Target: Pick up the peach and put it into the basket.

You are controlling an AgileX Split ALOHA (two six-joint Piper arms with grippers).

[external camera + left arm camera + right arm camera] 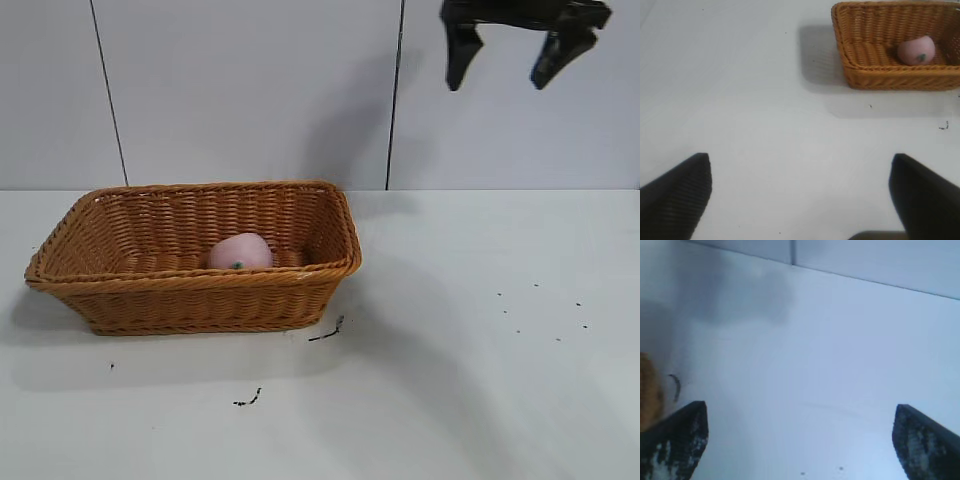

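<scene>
Exterior: small pale-pink soft peach [241, 252] lies inside orange-brown woven wicker basket [330, 268] on white tabletop [480, 380]; right hand [512, 58] high, spread, empty. Left wrist: left hand [800, 192] spread, well apart from the basket. Right wrist: bare tabletop. Peach looks light, squashy; pinch its sides gently.

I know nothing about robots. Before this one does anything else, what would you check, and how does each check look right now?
1. Peach inside the basket: ok, it lies on the basket floor.
2. Basket upright on the table: ok, it sits flat with its rim level.
3. Right pincer empty: ok, its fingers stand wide apart with nothing between them.
4. Right pincer clear of the basket: ok, it hangs high in the exterior view, off to the basket's right.
5. Left pincer empty: ok, open over bare table, away from the basket.
6. Peach undamaged: cannot tell, only part of it shows above the rim.
</scene>
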